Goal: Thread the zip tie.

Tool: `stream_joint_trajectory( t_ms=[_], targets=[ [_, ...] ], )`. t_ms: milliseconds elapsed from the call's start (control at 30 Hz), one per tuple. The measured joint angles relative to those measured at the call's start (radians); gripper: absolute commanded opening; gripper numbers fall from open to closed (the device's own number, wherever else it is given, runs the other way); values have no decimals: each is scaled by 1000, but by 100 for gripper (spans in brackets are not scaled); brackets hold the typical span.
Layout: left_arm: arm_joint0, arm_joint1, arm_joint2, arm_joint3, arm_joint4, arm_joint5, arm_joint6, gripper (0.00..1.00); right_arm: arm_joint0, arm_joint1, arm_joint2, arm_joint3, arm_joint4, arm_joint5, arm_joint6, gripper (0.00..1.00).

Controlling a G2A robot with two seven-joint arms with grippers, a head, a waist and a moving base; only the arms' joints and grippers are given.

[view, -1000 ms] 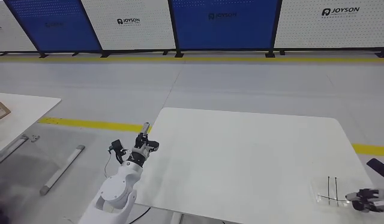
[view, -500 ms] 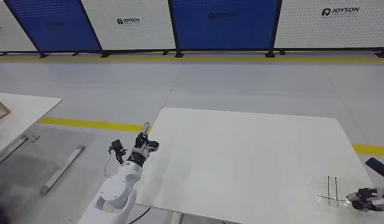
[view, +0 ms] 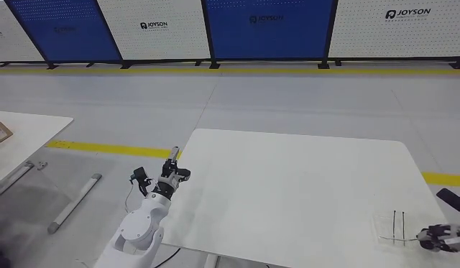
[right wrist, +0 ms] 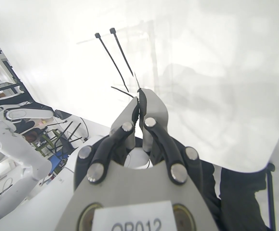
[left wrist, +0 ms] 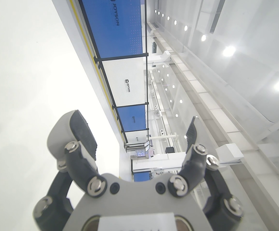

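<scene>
In the top view, you had the zip ties at the near right corner of the tabletop (view: 287, 189). Two straight ties (view: 394, 223) lay side by side, and a curved tie (view: 394, 238) lay across their near ends. The right pincer (view: 429, 237) sat low at that same corner, at one end of the curved tie. The left pincer (view: 172, 160) hung at the left edge of the tabletop, well apart from the ties.

In the left wrist view, the left pincer (left wrist: 138, 131) stood wide, with nothing between its pads, and it pointed rightward across the tabletop.

In the right wrist view, the right pincer (right wrist: 139, 98) was pressed together. The curved tie ran into its tips, and a short black point came out beyond them. I judge that it pinched this tie near the tail, though the contact itself was hidden.

These ties looked to me very light, thin, springy and smooth. You should expect one to bend, swing and slip. Hold it close to the pointed tail, and with the other pincer just behind the square head (right wrist: 112, 30), so that little free length is left.
</scene>
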Motion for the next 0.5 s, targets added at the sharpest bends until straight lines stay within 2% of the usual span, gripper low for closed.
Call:
stream_joint_trajectory(
  t_ms=[500],
  targets=[
    [0,0,0,0,0,0,0,100,-22,8,34,-31,-4,18,-14,0]
  ],
)
